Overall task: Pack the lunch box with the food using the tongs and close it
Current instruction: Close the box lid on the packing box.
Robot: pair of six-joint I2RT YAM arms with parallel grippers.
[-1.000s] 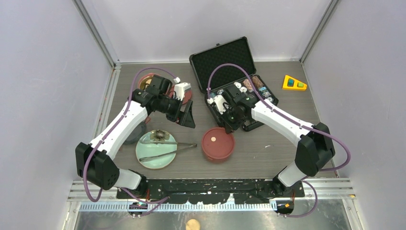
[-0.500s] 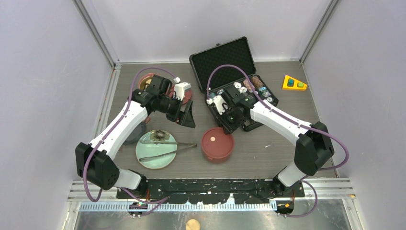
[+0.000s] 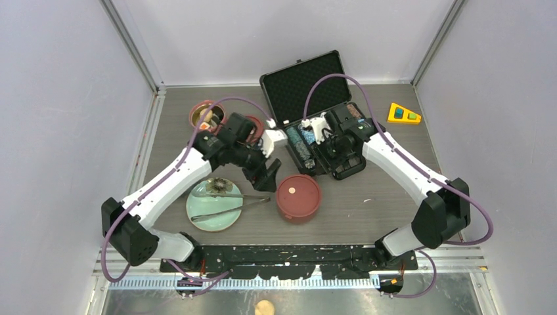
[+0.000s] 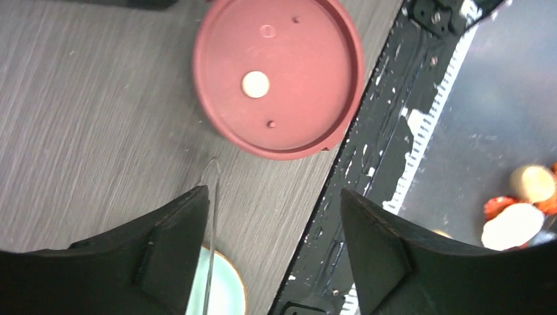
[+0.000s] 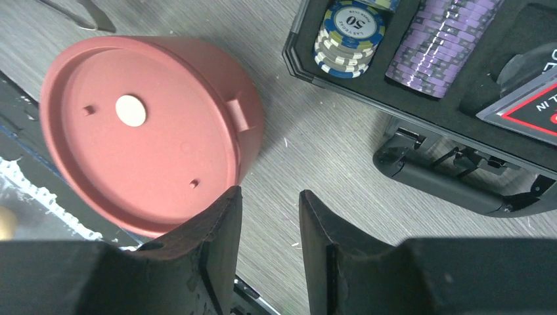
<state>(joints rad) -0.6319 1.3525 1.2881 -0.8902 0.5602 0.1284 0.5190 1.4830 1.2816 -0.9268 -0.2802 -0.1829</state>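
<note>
The maroon lunch box tier (image 3: pixel 299 196) stands near the table's front with a flat red inner lid on it, also seen in the left wrist view (image 4: pixel 279 72) and the right wrist view (image 5: pixel 141 131). The slim silver tongs (image 3: pixel 231 201) lie across the pale green plate (image 3: pixel 203 216), their tip below my left finger (image 4: pixel 211 197). A dark piece of food (image 3: pixel 217 186) rests on the plate. A second tier (image 3: pixel 206 115) at back left holds more food. My left gripper (image 3: pixel 266 177) (image 4: pixel 274 197) hovers open between tongs and tier. My right gripper (image 3: pixel 322 163) (image 5: pixel 269 197) is open and empty beside the tier.
The open black case (image 3: pixel 309 82) of poker chip stacks (image 5: pixel 348 33) lies behind the tier, close to my right gripper. A yellow wedge (image 3: pixel 402 113) sits at back right. The table's front edge and black rail (image 4: pixel 368 197) run in front of the left gripper.
My right gripper has opened and pulled back from the tier's rim toward the case. My left arm has swung right and nearer, over the tongs' tip.
</note>
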